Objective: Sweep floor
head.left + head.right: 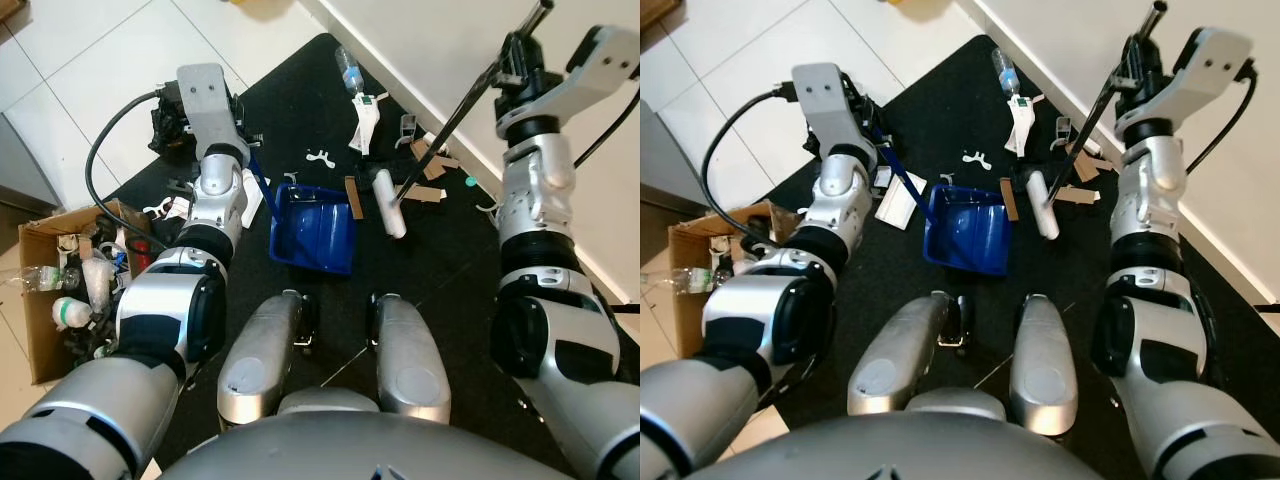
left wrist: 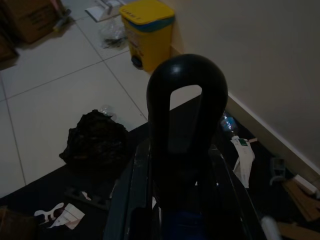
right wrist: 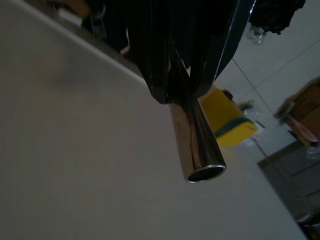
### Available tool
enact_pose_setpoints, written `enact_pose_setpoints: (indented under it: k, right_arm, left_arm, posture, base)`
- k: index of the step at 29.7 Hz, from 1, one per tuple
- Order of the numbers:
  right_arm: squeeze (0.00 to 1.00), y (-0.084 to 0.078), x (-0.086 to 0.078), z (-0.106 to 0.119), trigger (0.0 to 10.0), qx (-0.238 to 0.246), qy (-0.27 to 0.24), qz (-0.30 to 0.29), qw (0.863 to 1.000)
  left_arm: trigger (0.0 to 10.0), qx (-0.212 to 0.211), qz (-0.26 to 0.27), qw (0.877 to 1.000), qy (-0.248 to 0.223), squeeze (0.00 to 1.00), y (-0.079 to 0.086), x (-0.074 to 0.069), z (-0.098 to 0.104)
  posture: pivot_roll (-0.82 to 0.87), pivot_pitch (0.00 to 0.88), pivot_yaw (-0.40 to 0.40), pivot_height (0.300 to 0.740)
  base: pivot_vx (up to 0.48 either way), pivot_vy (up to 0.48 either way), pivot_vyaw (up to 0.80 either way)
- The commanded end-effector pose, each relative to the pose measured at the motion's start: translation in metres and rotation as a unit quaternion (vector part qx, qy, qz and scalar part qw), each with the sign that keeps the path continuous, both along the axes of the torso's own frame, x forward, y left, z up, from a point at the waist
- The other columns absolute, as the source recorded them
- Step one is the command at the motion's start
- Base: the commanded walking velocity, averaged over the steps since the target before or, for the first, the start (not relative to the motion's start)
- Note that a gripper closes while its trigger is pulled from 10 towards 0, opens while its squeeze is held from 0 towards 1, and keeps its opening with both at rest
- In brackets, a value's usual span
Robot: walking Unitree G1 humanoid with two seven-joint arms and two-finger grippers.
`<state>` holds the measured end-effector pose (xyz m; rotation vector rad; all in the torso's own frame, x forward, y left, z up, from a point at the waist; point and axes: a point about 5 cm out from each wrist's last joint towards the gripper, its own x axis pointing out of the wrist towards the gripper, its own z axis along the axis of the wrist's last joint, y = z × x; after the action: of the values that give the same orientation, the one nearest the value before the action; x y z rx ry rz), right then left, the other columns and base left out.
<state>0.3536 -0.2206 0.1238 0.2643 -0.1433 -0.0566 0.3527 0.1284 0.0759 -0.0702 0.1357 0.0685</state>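
the right gripper [image 1: 1137,62] is clamped on a broom pole [image 1: 462,112], slanting its head [image 1: 408,186] down into litter on the black mat [image 1: 300,110] by the wall. the left gripper [image 1: 222,128] grips the dustpan handle [image 2: 186,130], keeping the blue dustpan [image 1: 313,229] flat on the mat, mouth toward the broom, seemingly to catch scraps [image 1: 351,197], a bottle [image 1: 348,69] and a tube [image 1: 389,204] beyond.
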Motion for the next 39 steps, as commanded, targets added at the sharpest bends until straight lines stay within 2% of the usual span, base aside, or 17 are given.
enact_pose_setpoints:
  k: [1,2,4,5,8,11,18,23,28,32,34,35,39]
  right_arm:
    - [0.00,0.010,-0.005,-0.031,10.0,0.044,0.068,-0.009,0.997]
    - [0.00,0.010,-0.005,-0.031,10.0,0.044,0.068,-0.009,0.997]
    - [0.00,0.017,-0.006,-0.040,10.0,0.087,0.086,0.001,0.993]
    - [0.00,0.017,-0.006,-0.040,10.0,0.087,0.086,0.001,0.993]
    - [0.00,0.035,-0.004,-0.044,10.0,0.128,0.086,0.047,0.987]
    - [0.00,0.055,-0.001,-0.039,10.0,0.133,0.063,0.114,0.982]
    - [0.00,0.073,0.001,-0.020,10.0,0.131,-0.001,0.207,0.970]
    - [0.00,0.073,0.001,-0.012,10.0,0.125,-0.024,0.226,0.966]
    - [0.00,0.064,-0.005,0.009,10.0,0.098,-0.075,0.257,0.958]
    - [0.00,0.052,-0.012,0.025,10.0,0.071,-0.104,0.265,0.956]
    - [0.00,0.041,-0.018,0.041,10.0,0.048,-0.127,0.270,0.953]
    - [0.00,0.041,-0.018,0.041,10.0,0.048,-0.127,0.270,0.953]
    - [0.00,0.022,-0.027,0.068,10.0,0.021,-0.164,0.257,0.952]
  left_arm:
    - [10.0,0.006,0.003,0.999,0.046,0.00,0.004,-0.012,-0.021]
    - [10.0,0.006,0.003,0.999,0.046,0.00,0.004,-0.012,-0.021]
    - [10.0,0.007,0.007,0.999,0.046,0.00,0.007,-0.013,-0.022]
    - [10.0,0.007,0.007,0.999,0.046,0.00,0.007,-0.013,-0.022]
    - [10.0,0.008,0.010,0.999,0.047,0.00,0.008,-0.013,-0.023]
    - [10.0,0.005,0.011,0.999,0.046,0.00,0.006,-0.013,-0.022]
    - [10.0,-0.001,0.005,0.999,0.048,0.00,0.000,-0.013,-0.023]
    - [10.0,-0.003,0.004,0.999,0.048,0.00,-0.002,-0.013,-0.023]
    - [10.0,-0.006,0.002,0.999,0.049,0.00,-0.005,-0.012,-0.022]
    - [10.0,-0.007,0.002,0.999,0.048,0.00,-0.005,-0.012,-0.021]
    - [10.0,-0.007,0.003,0.999,0.049,0.00,-0.004,-0.011,-0.021]
    - [10.0,-0.007,0.003,0.999,0.049,0.00,-0.004,-0.011,-0.021]
    - [10.0,-0.007,0.001,0.999,0.049,0.00,-0.005,-0.011,-0.020]
  posture:
    - [0.08,0.191,0.088,0.740]
    - [0.08,0.191,0.088,0.740]
    - [0.11,0.188,0.075,0.740]
    - [0.11,0.188,0.075,0.740]
    - [0.11,0.188,0.069,0.740]
    - [0.10,0.187,0.065,0.740]
    - [0.08,0.187,0.064,0.740]
    - [0.07,0.183,0.063,0.740]
    - [0.06,0.173,0.057,0.740]
    - [0.06,0.164,0.054,0.740]
    - [0.05,0.157,0.055,0.740]
    - [0.05,0.157,0.055,0.740]
    - [0.04,0.150,0.058,0.740]
  base:
    - [0.000,0.000,0.00]
    - [0.000,0.000,0.00]
    - [0.000,0.000,0.00]
    - [0.000,0.000,0.00]
    - [0.000,0.000,0.00]
    - [0.000,0.000,0.00]
    - [0.000,0.000,0.00]
    - [0.000,0.000,0.00]
    - [0.000,0.000,0.00]
    - [0.000,0.000,0.00]
    - [0.000,0.000,0.00]
    - [0.000,0.000,0.00]
    - [0.000,0.000,0.00]
